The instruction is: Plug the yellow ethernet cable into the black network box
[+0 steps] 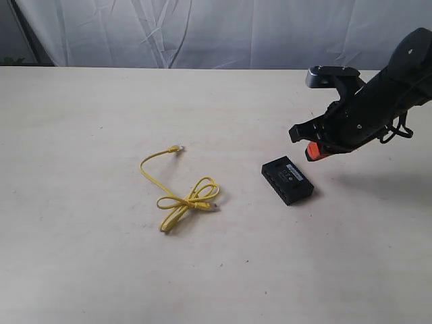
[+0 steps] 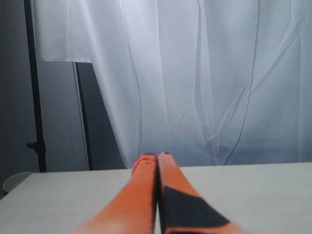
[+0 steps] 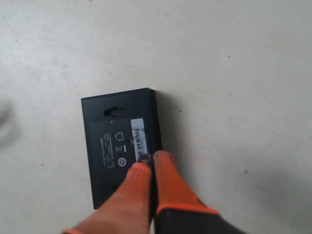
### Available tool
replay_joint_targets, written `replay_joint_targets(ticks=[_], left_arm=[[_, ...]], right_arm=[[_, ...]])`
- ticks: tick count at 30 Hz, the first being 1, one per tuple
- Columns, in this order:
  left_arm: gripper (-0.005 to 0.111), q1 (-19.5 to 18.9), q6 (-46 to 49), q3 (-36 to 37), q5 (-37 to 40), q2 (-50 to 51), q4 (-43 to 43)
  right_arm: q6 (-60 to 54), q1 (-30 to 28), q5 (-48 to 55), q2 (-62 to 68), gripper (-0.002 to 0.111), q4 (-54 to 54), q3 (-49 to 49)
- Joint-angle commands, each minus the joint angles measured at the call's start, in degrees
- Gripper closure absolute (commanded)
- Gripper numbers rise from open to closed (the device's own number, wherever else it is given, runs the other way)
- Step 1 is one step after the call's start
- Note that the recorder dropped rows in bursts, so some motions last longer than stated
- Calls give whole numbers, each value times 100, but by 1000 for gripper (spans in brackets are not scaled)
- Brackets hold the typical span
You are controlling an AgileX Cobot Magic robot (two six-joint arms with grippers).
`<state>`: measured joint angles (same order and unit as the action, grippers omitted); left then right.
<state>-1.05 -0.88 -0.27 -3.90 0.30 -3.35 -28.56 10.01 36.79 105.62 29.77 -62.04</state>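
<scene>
The yellow ethernet cable (image 1: 179, 194) lies partly coiled on the table, one clear plug (image 1: 177, 148) at its far end and another (image 1: 212, 207) by the loops. The black network box (image 1: 287, 179) lies flat to its right, white label up; the right wrist view shows it (image 3: 114, 141) from above. My right gripper (image 1: 312, 152) hovers above and just right of the box, orange fingers pressed together, holding nothing; its tips (image 3: 152, 159) hang over the box's labelled edge. My left gripper (image 2: 157, 157) is shut and empty, pointing over the table toward a curtain; it is outside the exterior view.
The pale table (image 1: 81, 256) stretches wide around the cable and box. A white curtain (image 1: 202, 30) hangs behind the far edge. A dark stand (image 2: 35, 97) rises beside the curtain in the left wrist view.
</scene>
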Motion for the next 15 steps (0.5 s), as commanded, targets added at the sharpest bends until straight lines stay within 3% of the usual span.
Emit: replay_joint_targets(ticks=[1, 15], left_arm=[[107, -4, -18, 27, -305, -30, -18], [107, -4, -91, 27, -506, -30, 34]], right_arm=[[-21, -27, 3, -10, 108, 29, -4], [-21, -27, -86, -10, 108, 29, -4]])
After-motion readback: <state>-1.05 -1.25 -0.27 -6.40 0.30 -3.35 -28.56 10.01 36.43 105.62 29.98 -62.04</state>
